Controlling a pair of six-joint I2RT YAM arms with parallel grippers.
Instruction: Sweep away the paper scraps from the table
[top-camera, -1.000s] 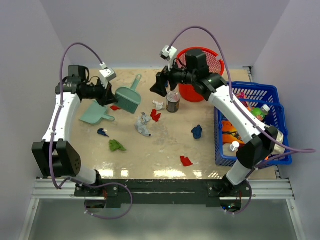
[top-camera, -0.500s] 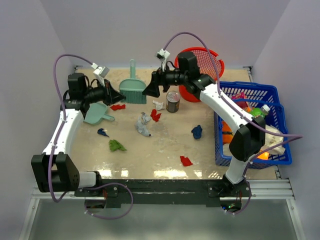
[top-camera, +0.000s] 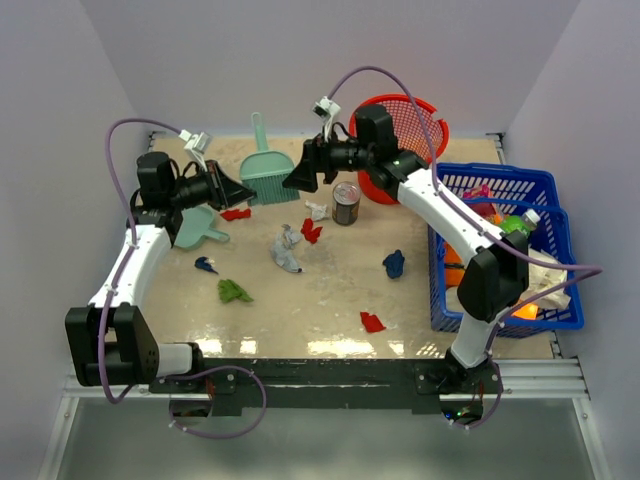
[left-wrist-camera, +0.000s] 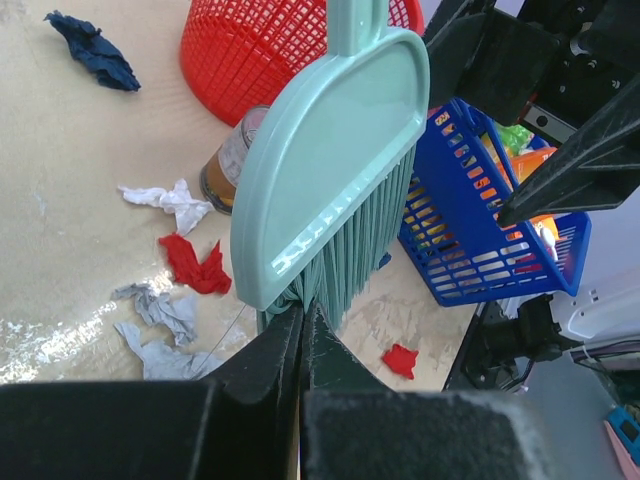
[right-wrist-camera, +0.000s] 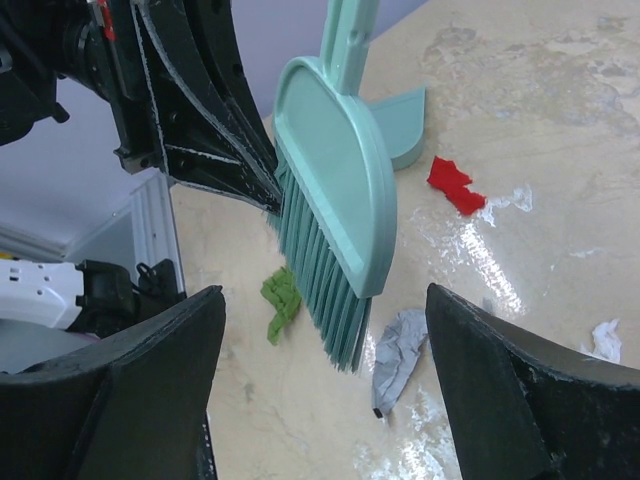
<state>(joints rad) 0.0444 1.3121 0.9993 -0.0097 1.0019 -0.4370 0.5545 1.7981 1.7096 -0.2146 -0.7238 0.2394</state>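
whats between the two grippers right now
The brush. Its bristle end is pinched in the shut left gripper, and the open right gripper faces it from the other side. The top view shows this, and the right wrist view too.

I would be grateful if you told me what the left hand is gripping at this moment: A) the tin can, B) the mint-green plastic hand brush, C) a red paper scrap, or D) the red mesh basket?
B: the left hand is shut on the bristle end of the mint-green plastic hand brush, which it holds up off the tabletop.
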